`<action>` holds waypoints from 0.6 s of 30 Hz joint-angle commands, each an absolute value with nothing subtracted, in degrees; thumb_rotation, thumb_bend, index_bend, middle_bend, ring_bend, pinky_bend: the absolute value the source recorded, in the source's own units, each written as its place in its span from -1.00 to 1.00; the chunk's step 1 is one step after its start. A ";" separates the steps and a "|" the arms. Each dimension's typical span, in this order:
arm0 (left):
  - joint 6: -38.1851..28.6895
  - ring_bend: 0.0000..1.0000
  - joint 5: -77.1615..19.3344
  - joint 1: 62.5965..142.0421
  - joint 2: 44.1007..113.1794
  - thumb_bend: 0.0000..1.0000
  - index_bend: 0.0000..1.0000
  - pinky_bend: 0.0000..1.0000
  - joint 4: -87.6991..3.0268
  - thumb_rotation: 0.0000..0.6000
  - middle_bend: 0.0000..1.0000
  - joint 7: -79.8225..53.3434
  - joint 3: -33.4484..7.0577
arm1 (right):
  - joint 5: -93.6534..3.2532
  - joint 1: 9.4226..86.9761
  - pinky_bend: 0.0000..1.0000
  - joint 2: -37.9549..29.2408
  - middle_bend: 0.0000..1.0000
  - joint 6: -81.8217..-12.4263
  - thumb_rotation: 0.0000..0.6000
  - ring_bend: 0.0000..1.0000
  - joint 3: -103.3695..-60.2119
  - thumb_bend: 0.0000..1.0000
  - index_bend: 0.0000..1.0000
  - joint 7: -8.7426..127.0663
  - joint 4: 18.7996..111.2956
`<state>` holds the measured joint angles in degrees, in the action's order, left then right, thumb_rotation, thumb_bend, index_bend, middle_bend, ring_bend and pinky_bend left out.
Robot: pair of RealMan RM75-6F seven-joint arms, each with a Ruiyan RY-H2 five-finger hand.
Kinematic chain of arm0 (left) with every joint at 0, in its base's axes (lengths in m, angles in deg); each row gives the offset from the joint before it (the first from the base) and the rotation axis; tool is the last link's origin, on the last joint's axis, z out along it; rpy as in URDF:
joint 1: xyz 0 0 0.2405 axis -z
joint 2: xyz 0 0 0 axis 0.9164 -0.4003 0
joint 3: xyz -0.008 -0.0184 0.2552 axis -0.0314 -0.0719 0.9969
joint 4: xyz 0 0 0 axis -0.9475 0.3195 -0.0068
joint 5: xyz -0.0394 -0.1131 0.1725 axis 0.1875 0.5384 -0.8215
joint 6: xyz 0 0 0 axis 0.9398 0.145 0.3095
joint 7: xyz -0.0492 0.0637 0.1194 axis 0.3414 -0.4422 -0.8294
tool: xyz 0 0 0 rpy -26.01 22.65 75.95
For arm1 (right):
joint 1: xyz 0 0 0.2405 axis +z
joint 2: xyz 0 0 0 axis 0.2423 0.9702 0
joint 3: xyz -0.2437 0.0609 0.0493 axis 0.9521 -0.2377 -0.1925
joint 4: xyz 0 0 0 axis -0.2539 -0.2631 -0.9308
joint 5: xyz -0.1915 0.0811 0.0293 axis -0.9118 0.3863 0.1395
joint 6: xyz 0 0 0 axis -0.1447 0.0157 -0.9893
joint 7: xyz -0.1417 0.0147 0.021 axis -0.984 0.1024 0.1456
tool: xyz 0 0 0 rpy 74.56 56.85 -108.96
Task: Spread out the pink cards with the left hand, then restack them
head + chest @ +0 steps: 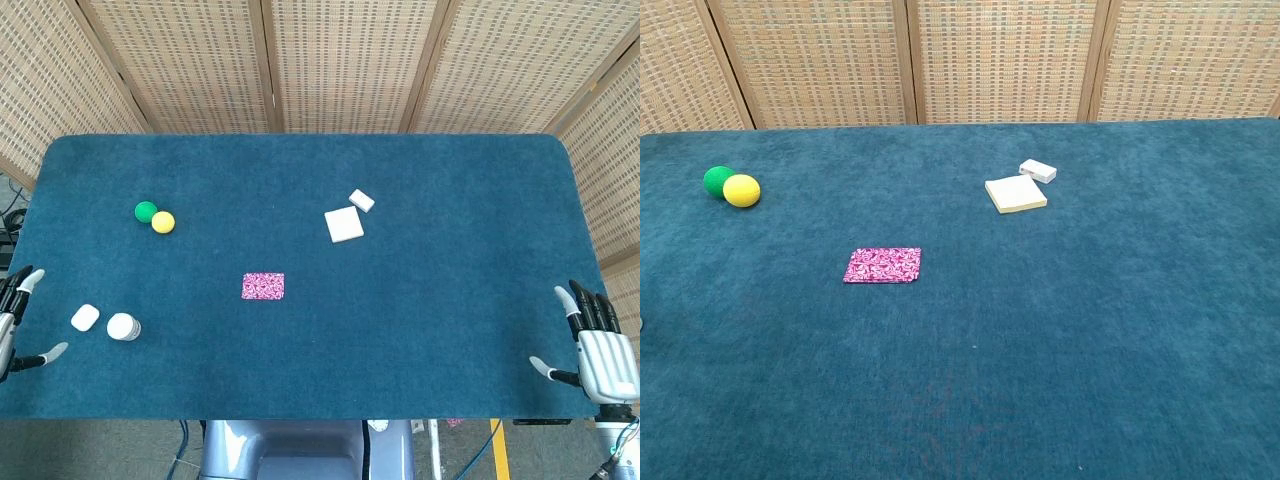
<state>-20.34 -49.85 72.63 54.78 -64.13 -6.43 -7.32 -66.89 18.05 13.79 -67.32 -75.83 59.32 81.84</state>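
Starting state: your left hand (pixel 18 320) waits at the tabletop's (pixel 450 330) left edge, fingers apart and empty; the right hand (pixel 598 345) sits likewise at the right edge. The pink cards (pixel 263 286) lie squared in one stack mid-tabletop, well apart from both. Risk: pressing too hard drags the whole stack across the cloth instead of fanning it. Head view shows both hands and a white cylinder (pixel 124 326); chest view shows neither.
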 commanded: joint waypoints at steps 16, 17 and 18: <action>-14.91 -1.00 -55.26 76.19 53.97 0.50 -1.00 -1.00 -62.65 1.00 -1.00 0.63 -5.53 | -66.78 17.92 -1.00 13.88 -1.00 -67.29 1.00 -1.00 -75.72 -1.00 -1.00 59.57 82.27; -13.37 -1.00 -56.17 77.39 53.71 0.72 -1.00 -1.00 -62.46 1.00 -1.00 2.26 -5.44 | -66.61 17.95 -1.00 13.91 -1.00 -67.06 1.00 -1.00 -75.70 -1.00 -1.00 59.82 82.32; -11.66 -1.00 -57.33 79.01 53.54 0.84 -1.00 -1.00 -62.38 1.00 -1.00 3.56 -5.54 | -66.49 18.01 -1.00 13.96 -1.00 -66.83 1.00 -1.00 -75.71 -1.00 -1.00 60.04 82.36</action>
